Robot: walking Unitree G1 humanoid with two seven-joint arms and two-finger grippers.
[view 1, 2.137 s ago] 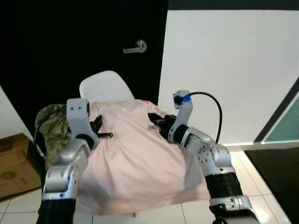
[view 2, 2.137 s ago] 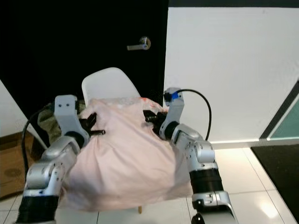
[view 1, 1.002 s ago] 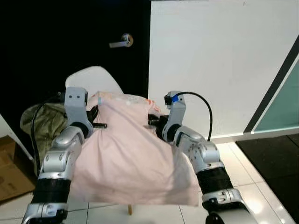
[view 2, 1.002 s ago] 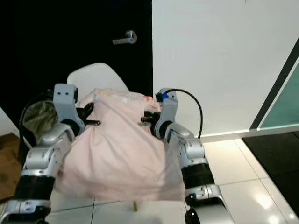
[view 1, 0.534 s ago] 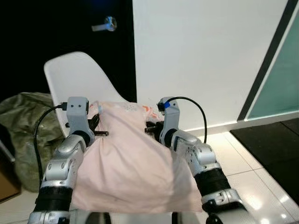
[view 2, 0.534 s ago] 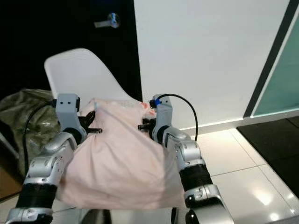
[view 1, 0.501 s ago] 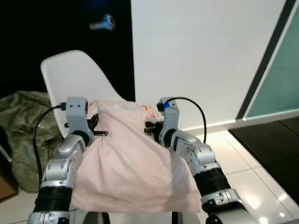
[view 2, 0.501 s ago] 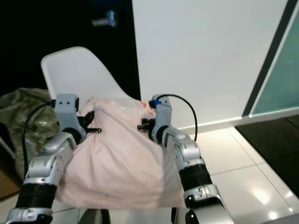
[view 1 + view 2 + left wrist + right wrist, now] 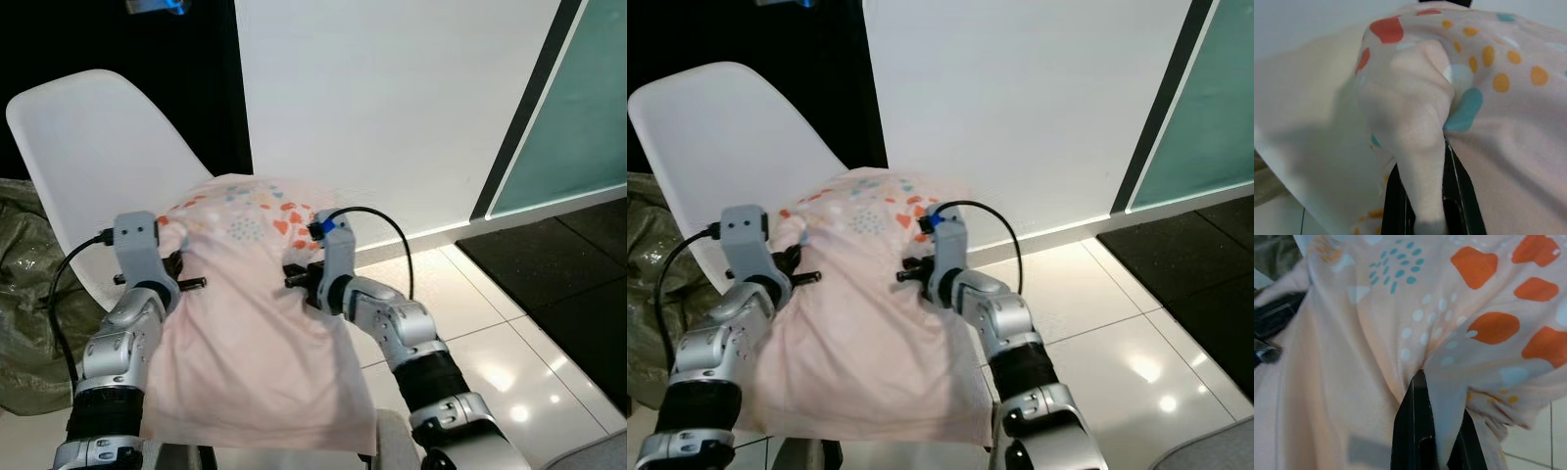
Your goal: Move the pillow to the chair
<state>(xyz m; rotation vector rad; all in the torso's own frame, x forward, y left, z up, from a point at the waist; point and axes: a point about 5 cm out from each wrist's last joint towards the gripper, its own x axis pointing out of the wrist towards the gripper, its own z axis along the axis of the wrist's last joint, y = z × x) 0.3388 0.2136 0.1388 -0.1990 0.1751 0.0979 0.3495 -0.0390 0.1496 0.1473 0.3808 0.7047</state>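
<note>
A pale pink pillow (image 9: 250, 333) with orange and teal dots hangs between my two arms, its top edge lying over the seat front of a white shell chair (image 9: 93, 147). My left gripper (image 9: 176, 279) is shut on a fold at the pillow's left side; in the left wrist view the black fingers (image 9: 1400, 205) pinch the cloth (image 9: 1415, 127). On the pillow's right side my right gripper (image 9: 294, 276) is shut on another fold, and its fingers (image 9: 1415, 431) clamp the dotted fabric (image 9: 1459, 323) in the right wrist view.
A white wall (image 9: 392, 98) rises just behind the chair, with a black door (image 9: 118, 39) to its left. An olive green bundle (image 9: 24, 313) lies on the floor left of the chair. White floor tiles (image 9: 490, 362) and a dark mat (image 9: 568, 274) spread to the right.
The view has tipped down and closed in on the chair. The pillow's dotted top edge now rests farther onto the chair seat. Both grippers keep their hold.
</note>
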